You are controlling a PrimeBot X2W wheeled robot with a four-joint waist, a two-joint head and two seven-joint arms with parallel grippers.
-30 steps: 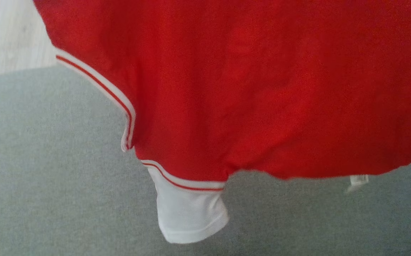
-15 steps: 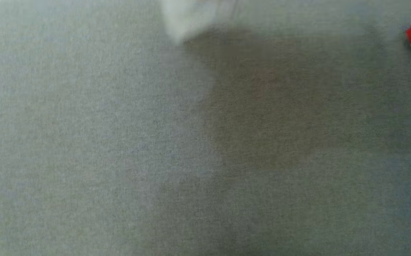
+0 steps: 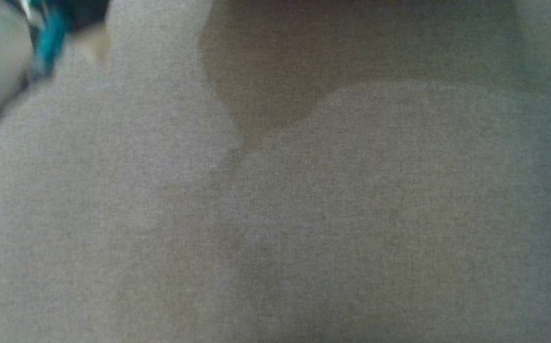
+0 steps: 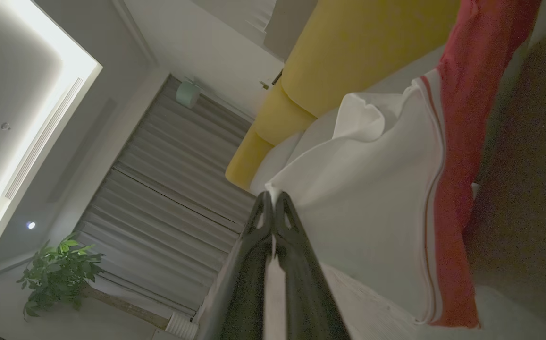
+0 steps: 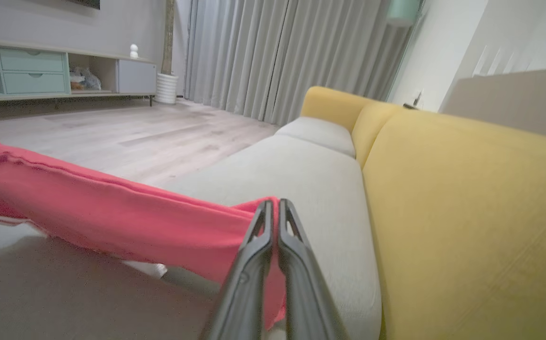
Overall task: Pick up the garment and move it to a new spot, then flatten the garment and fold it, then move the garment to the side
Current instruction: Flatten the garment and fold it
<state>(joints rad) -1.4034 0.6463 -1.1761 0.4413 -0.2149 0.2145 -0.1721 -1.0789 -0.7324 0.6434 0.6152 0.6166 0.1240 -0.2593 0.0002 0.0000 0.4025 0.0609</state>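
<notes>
The garment is a red shirt with white sleeves and red-and-white trim. In the left wrist view my left gripper is shut on the edge of a white sleeve of the garment, and the red body hangs away to the right. In the right wrist view my right gripper is shut on a red edge of the garment, which stretches off to the left above the grey sofa seat. The head view is blurred, with grey seat fabric and the garment's shadow on it.
A yellow sofa back runs along the right of the seat. Wooden floor, a low sideboard and grey curtains lie beyond. A potted plant stands by the curtains. A blurred pale and teal arm part sits at the head view's top left.
The head camera has swung down and off the garment: red cloth filled the view a second ago, now grey seat and a shadow show.
</notes>
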